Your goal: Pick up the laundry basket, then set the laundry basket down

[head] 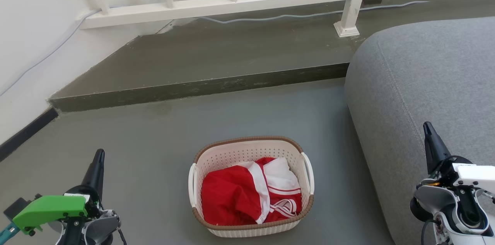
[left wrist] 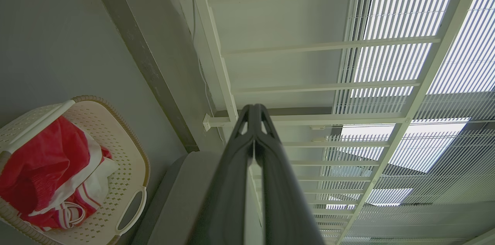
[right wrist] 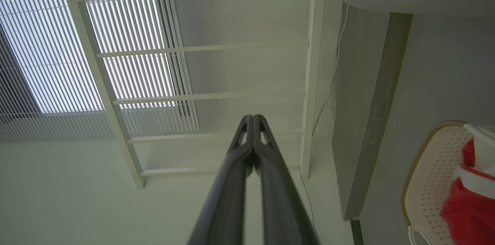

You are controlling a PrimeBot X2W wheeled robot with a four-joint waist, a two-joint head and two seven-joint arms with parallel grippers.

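Laundry basket with red-white garment on floor; left gripper and right gripper: fingers closed, empty.

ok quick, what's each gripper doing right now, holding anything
Left gripper: closed, fingertips together, holding nothing.
Right gripper: closed, fingertips together, holding nothing.

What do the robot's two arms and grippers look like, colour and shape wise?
Both the left gripper and the right gripper have long, dark, tapering fingers. The left wrist carries a bright green cover over grey metal. The right wrist has a white housing with a black cable below.
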